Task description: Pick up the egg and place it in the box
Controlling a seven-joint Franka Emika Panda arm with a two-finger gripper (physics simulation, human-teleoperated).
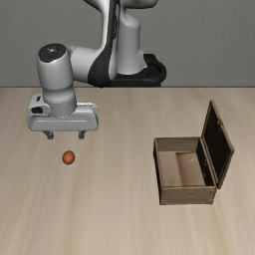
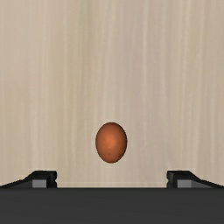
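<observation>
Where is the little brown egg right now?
The small brown egg lies on the pale wooden table at the exterior view's left, right by the open two-finger gripper, far from the open dark wooden box at that view's right.

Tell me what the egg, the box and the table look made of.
Egg: smooth matte reddish-brown shell, evenly shaded; material unclear. Box: seemingly dark wood, matte brown panels. Table: pale wood look, fine streaked grain, matte.

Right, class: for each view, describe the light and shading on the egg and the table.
Exterior view: even light, no glare on the table. Wrist view: the egg is brighter at its middle, darker round its rim.
</observation>
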